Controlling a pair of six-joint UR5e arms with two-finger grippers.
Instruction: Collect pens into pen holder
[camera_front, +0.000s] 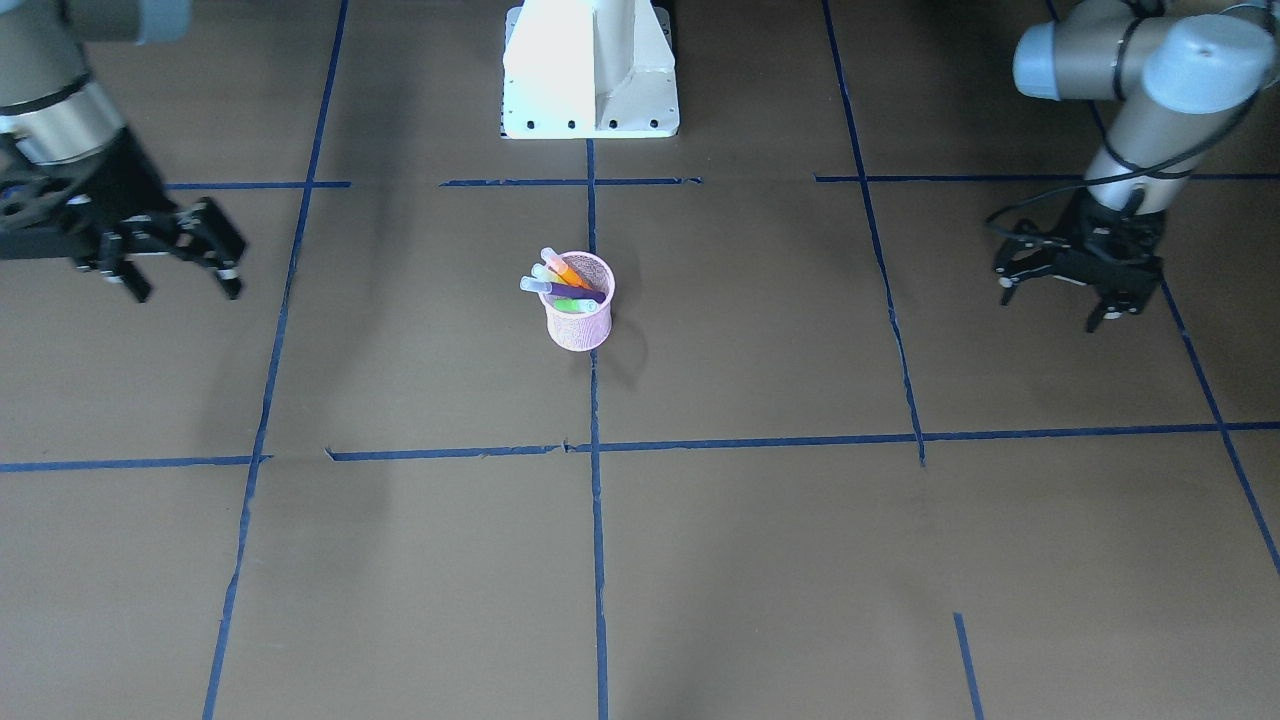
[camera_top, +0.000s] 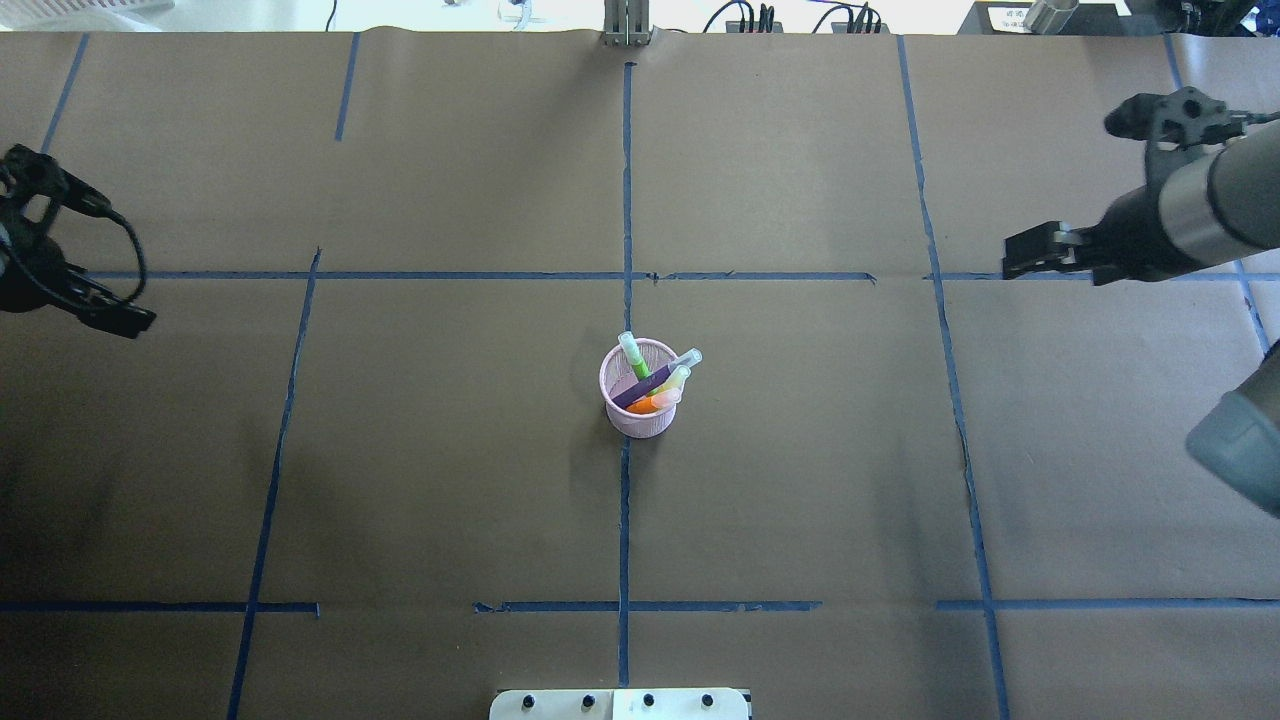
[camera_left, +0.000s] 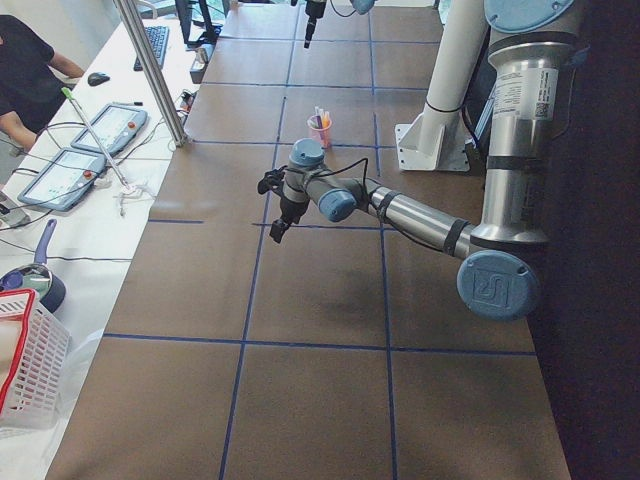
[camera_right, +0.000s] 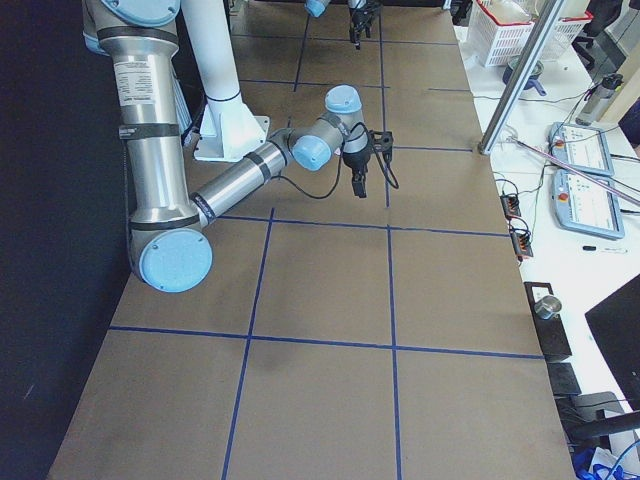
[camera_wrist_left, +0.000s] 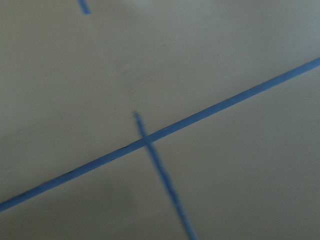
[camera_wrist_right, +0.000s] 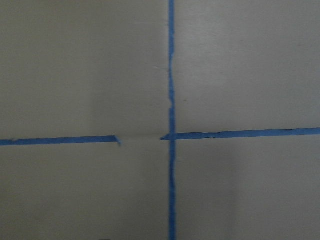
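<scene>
The pen holder (camera_front: 580, 318), a small pink mesh cup, stands upright about mid-surface, right on one of the blue tape lines (camera_front: 597, 500) that cross the brown surface (camera_front: 760, 560). The white robot pedestal (camera_front: 590, 70) is farther back along that same line.

All four pens I can make out are inside the holder. The orange pen (camera_front: 566, 271) and the purple pen (camera_front: 566, 291) lean across the opening, and their pale caps stick out past the rim on the right arm's side. A yellowish pen (camera_front: 545, 272) sits just beside the orange one, though it is hard to pick out. The green pen (camera_front: 575, 305) lies against the rim on the side away from the pedestal. They cross and touch one another inside the cup.

The left claw (camera_front: 1052, 305) hangs well apart from the holder on the robot's left side. Its fingers are spread wide and there is nothing between them. The right claw (camera_front: 185, 285) hangs well apart from the holder on the opposite side. It too is spread wide and carries nothing. Both hover above the surface and neither touches the cup.

The two wrist cameras show only bare brown surface with crossing blue tape, the left one blurred. Neither shows the holder.
</scene>
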